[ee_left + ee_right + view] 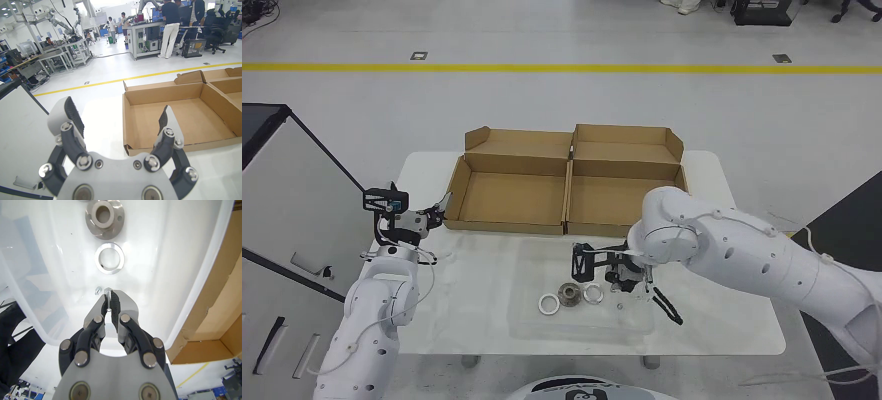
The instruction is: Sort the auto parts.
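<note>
Bolt (108, 301) clamped in right gripper (109, 297); left gripper (117, 106) spread; two rings (547, 304) (593, 294), one flange (105, 218) nearby.

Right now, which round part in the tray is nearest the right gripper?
The plain silver ring, just beyond the right gripper; the flanged hub lies farther.

Tray walls (207, 275) block sideways entry; cardboard boxes (512, 195) open from above.

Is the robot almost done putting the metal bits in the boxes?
Not nearly. Done: nothing, the two brown cardboard boxes hold no parts. In hand: the right gripper is shut on a small threaded bolt over the clear plastic tray. Still to sort: a grey flanged hub, a silver ring, a white ring and a tiny screw in the tray.
</note>
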Action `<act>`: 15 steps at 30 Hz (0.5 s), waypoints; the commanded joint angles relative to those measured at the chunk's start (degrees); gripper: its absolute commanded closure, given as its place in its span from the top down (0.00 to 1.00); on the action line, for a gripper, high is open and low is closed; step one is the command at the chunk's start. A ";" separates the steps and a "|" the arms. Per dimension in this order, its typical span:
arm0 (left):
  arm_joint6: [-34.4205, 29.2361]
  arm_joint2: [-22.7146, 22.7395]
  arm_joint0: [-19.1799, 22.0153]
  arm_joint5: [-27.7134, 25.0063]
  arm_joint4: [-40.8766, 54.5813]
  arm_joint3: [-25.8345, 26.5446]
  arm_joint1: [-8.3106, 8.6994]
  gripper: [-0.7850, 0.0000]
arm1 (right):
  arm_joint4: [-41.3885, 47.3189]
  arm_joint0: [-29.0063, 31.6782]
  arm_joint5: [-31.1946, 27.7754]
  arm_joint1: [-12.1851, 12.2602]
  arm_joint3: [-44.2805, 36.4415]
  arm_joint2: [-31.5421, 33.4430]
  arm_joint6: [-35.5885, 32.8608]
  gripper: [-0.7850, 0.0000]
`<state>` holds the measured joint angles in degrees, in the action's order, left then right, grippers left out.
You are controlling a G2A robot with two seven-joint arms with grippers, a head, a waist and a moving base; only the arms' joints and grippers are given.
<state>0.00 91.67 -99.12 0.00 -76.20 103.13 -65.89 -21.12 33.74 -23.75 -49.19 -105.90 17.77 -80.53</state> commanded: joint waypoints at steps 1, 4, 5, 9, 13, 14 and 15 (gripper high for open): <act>0.00 0.00 0.00 0.00 0.00 0.00 0.00 1.00 | 0.79 0.99 -1.22 1.48 -1.05 1.58 1.22 0.00; 0.00 0.00 0.00 0.00 0.00 0.00 0.00 1.00 | 2.18 3.37 -4.29 4.01 -1.67 4.54 4.29 0.00; 0.00 0.00 0.00 0.00 0.00 0.00 0.00 1.00 | 2.49 4.33 -5.57 4.92 -1.63 5.57 5.57 0.00; 0.00 0.00 0.00 0.00 0.00 0.00 0.00 1.00 | 2.83 8.21 -11.05 8.58 -1.82 9.22 11.04 0.00; 0.00 0.00 0.00 0.00 0.00 0.00 0.00 1.00 | 2.15 12.23 -18.40 12.08 -0.87 12.86 18.39 0.00; 0.00 0.00 0.00 0.00 0.00 0.00 0.00 1.00 | 1.93 13.24 -20.60 12.89 -0.57 13.75 20.59 0.00; 0.00 0.00 0.00 0.00 0.00 0.00 0.00 1.00 | 1.48 14.23 -22.80 13.69 0.03 14.73 22.79 0.00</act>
<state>0.00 91.67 -99.12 0.00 -76.20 103.13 -65.89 -19.27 47.00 -44.06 -36.30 -106.38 31.54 -60.22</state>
